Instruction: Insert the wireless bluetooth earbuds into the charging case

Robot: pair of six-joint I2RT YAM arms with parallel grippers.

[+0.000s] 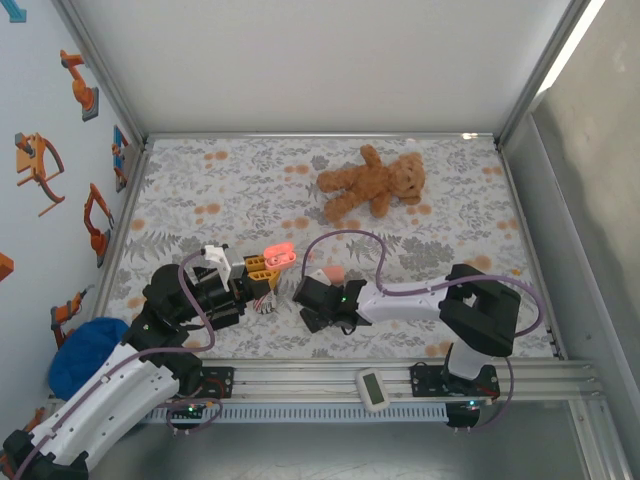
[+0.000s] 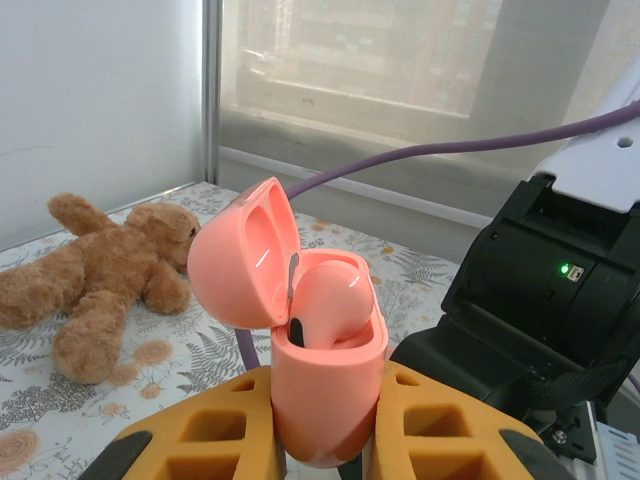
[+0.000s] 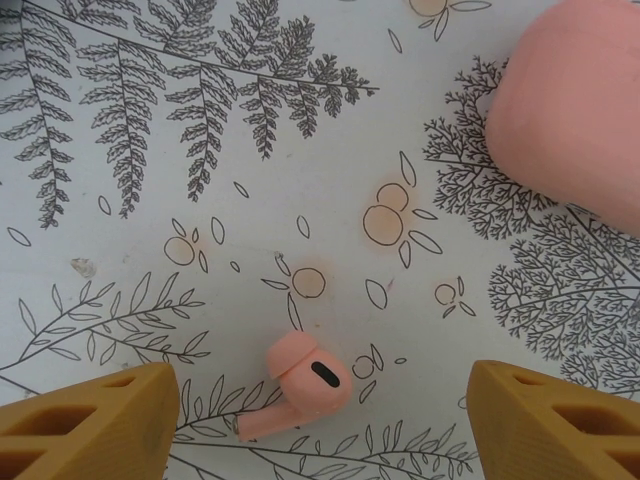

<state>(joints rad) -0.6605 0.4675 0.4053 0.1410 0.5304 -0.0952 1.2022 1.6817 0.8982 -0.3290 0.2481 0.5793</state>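
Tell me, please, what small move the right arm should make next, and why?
Probably lower the right gripper and close its yellow fingers on the small salmon-pink earbud lying loose on the fern-printed tablecloth: it sits between the open fingers, untouched. The left gripper holds the glossy pink charging case, lid open, with one earbud seated inside.

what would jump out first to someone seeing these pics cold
The open salmon-pink charging case, clamped in the left gripper with one earbud already seated, grabs the eye first. Next, a loose earbud lying on the fern-print table between the right gripper's open fingers, and a brown teddy bear at the far side.
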